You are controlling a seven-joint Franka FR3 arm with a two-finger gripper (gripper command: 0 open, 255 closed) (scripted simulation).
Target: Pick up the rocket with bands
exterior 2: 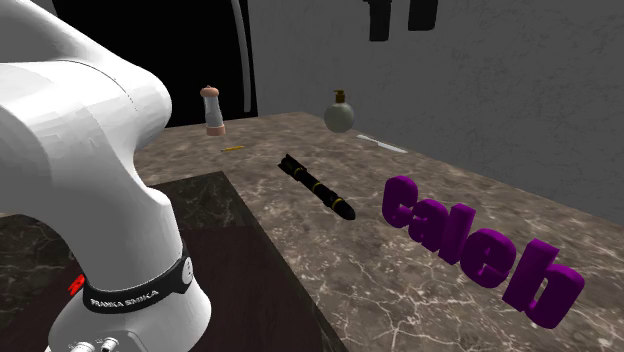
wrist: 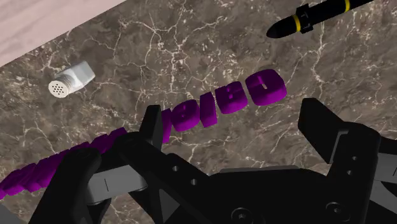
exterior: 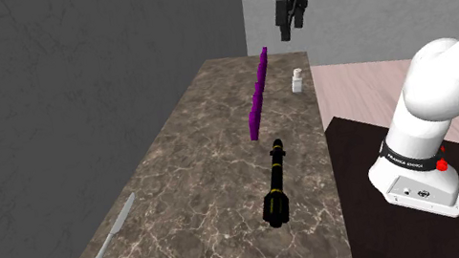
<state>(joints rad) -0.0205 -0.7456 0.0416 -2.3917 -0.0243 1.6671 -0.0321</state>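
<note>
Item: rocket (exterior: 275, 183), black, yellow bands. Flat on marble counter (exterior: 186, 194), near edge beside stand (exterior: 357, 144), long axis along counter's length. Claw (exterior: 290, 27): spread, empty, high over far end, above purple lettering (exterior: 258, 99); rocket well apart.

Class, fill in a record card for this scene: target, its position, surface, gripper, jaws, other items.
target: black rocket with yellow bands
position: lying flat on the counter, just past one end of the purple letters, apart from them
surface: brown veined counter
gripper: black gripper, high above the counter, over the purple letters
jaws: open, holding nothing
other items: white shaker near the letters' other end; knife by the wall side
</note>
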